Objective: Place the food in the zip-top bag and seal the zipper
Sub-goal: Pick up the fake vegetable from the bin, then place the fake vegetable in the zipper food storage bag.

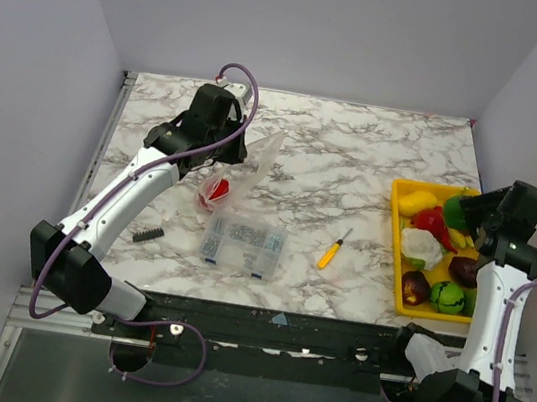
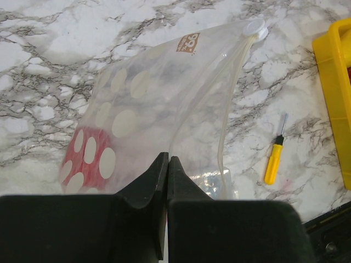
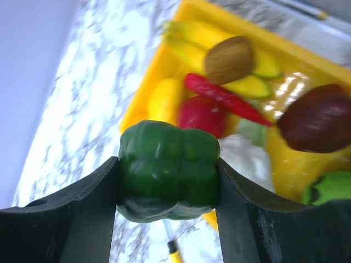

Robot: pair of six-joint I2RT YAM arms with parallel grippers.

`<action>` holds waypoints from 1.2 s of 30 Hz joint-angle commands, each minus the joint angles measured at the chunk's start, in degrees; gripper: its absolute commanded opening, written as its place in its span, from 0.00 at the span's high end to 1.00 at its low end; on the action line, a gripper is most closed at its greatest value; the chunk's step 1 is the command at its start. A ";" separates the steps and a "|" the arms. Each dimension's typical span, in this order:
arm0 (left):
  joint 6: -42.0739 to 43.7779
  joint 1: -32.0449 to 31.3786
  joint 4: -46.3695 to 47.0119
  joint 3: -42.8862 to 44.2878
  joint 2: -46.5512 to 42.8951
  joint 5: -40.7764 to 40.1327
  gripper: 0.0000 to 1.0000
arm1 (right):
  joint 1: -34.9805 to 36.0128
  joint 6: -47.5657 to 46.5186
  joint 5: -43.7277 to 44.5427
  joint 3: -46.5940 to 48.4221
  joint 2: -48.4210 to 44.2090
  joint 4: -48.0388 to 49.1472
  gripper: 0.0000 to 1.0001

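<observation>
My left gripper (image 1: 227, 152) is shut on the edge of the zip-top bag (image 1: 262, 165) and holds it up off the table. In the left wrist view the jaws (image 2: 167, 160) pinch the see-through bag (image 2: 164, 98). A red food piece (image 2: 82, 159) lies inside it. The zipper (image 2: 233, 93) runs along the bag's right rim. My right gripper (image 1: 471, 213) is shut on a green toy pepper (image 3: 167, 178) above the yellow tray (image 1: 393, 230). The tray holds a white cauliflower (image 1: 421, 248), a red chilli (image 3: 225, 98), yellow, brown and green pieces.
A yellow-handled screwdriver (image 1: 333, 248) lies on the marble between bag and tray. A rigid clear compartment box (image 1: 242, 243) sits near the front, under the bag. A small black part (image 1: 148, 235) lies at its left. Walls enclose the table on three sides.
</observation>
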 commanded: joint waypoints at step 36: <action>-1.88 1.69 1.85 -0.48 -1.77 4.53 1.00 | 75.35 1.33 22.50 11.32 26.10 56.77 0.83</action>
